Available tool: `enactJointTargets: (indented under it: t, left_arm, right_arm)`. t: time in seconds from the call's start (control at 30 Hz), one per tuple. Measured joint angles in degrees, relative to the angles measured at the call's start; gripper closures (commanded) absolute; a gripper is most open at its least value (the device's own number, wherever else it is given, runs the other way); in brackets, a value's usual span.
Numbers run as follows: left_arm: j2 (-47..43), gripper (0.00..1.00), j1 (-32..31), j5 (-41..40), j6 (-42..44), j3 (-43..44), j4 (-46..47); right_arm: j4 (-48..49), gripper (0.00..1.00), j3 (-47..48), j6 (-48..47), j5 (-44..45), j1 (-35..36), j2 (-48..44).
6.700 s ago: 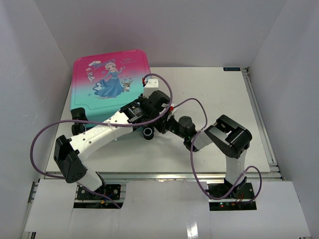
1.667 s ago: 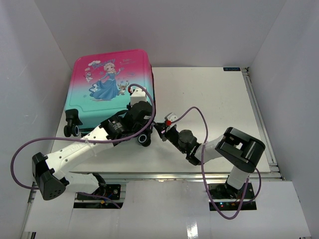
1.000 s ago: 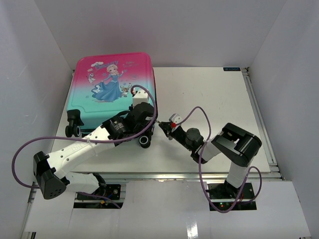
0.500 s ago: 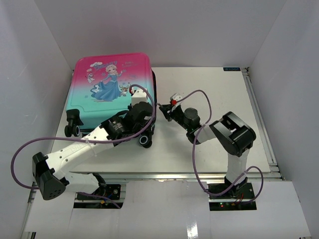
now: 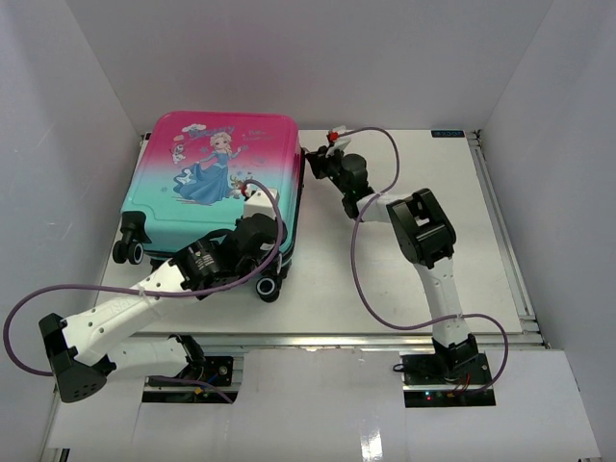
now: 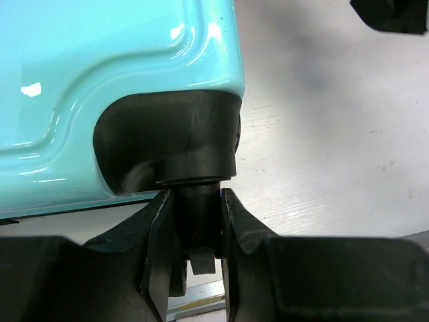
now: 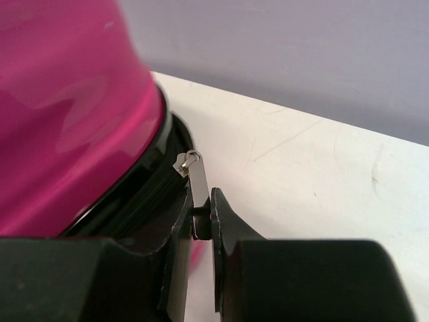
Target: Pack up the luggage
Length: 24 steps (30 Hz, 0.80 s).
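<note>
White table point(image 5: 327, 289) and walls enclose the scene; the luggage point(image 5: 217, 197) is laid flat at the far left, closed, its long axis running near to far; its near right wheel stem point(image 6: 196, 231) is clamped by the left gripper point(image 6: 196, 201); the zip pull point(image 7: 196, 176) at the far right corner is pinched by the right gripper point(image 7: 201, 198), jaws nearly together, with the seam lying to its left; the writing by the printed princess cannot be read.

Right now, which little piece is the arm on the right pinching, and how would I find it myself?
Find the pink-and-teal suitcase lying at the far left of the table and follow its right edge to the pink corner. There the right gripper pinches the zip pull: a slim silver tab, the only shiny metal against the black zip band and pink shell.
</note>
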Motion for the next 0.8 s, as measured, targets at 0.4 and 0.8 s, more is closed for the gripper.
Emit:
enactJointTargets:
  t: [0.4,0.8]
  left_arm:
    - [-1.63,0.58,0.04,-0.49,2.36,-2.52,3.14]
    - [0.35,0.48,9.71,-9.00,5.44,21.00,2.14]
  right_arm:
    - [-5.75,0.92,17.59,11.62,-8.01,-3.12,10.55]
    - [4.14,0.92,11.23,17.72,-7.45,-4.23,10.46]
